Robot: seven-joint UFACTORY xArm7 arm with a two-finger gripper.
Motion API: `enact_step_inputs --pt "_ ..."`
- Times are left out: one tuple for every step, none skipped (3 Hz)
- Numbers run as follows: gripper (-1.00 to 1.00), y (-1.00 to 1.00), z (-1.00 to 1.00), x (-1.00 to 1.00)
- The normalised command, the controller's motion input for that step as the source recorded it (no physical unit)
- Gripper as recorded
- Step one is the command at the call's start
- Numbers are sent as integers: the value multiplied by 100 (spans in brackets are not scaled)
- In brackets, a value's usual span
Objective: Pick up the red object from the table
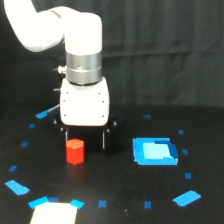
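My fingers point(85, 138) hang low over the black worktop point(120, 165), spread apart and holding nothing. One dark finger shows plainly on the exterior view's right side of my white wrist housing point(84, 104), reaching down toward the surface; the other, on the exterior view's left, is mostly hidden behind the red block point(75, 151). The red block stands upright on the worktop, a small faceted prism, sitting below the left part of my housing and in front of it. I cannot tell whether either finger touches it, or whether it lies fully between them.

Well apart, toward the exterior view's right, lies a flat blue square piece point(155, 151). Small blue tape marks point(102, 203) dot the worktop around me, with larger blue patches near the front edge. A bright white patch point(54, 214) shows at the bottom left.
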Motion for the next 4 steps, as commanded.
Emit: enact_step_inputs --pt "-14 -7 -74 26" --pt "-63 -15 -54 -16" --pt "-82 -10 -89 37" --pt "-18 -44 -100 8"
